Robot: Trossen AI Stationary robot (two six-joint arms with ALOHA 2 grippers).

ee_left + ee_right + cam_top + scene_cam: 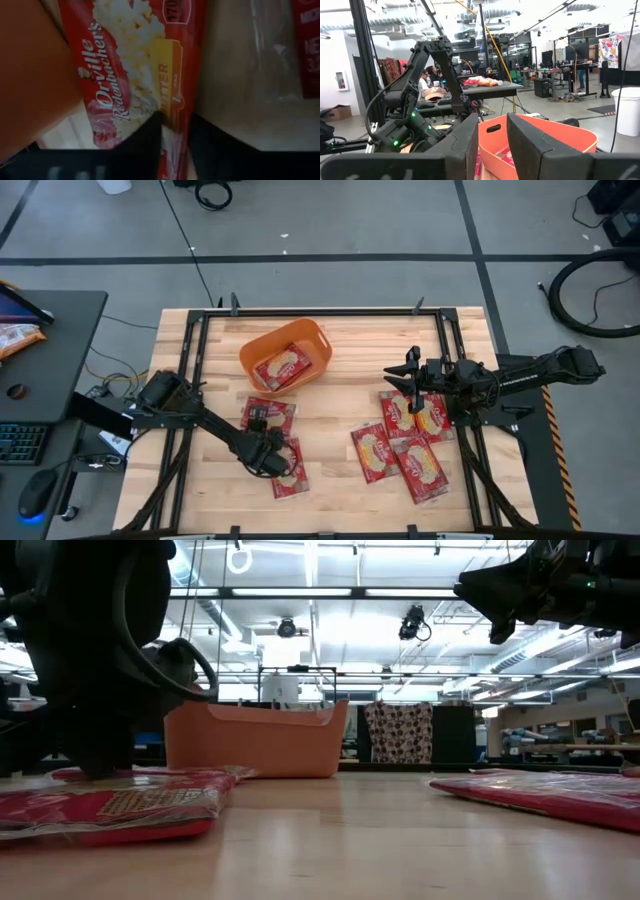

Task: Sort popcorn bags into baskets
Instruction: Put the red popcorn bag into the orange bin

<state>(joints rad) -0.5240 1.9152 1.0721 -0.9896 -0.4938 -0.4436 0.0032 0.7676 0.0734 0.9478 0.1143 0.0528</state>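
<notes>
My left gripper (272, 458) is down at the table's near left, closing on a red popcorn bag (290, 472) with a yellow-cream panel (135, 75). A second bag (268, 415) lies flat just on the near side of it. The orange basket (262, 345) stands at the far middle, with one bag (283, 367) lying inside. Several more bags (405, 445) lie overlapping on the right half. My right gripper (410, 375) hangs above that cluster's far end, open, with nothing between its fingers (470, 145). My left gripper is closing on the bag's red long edge (176, 117) with its two fingers, which come slanting down from the table's left. The fingers (145, 140) stand on either side of that edge strip. In the low view the bag (110, 805) lies flat on the table.
Black frame rails (190, 360) run along the table's left, right and far edges. A side desk (50, 350) at the left carries an orange-and-white snack bag (15, 338) and a keyboard. Bare wood (330, 420) lies between the two groups of bags. A person (426, 80) sits beyond the table.
</notes>
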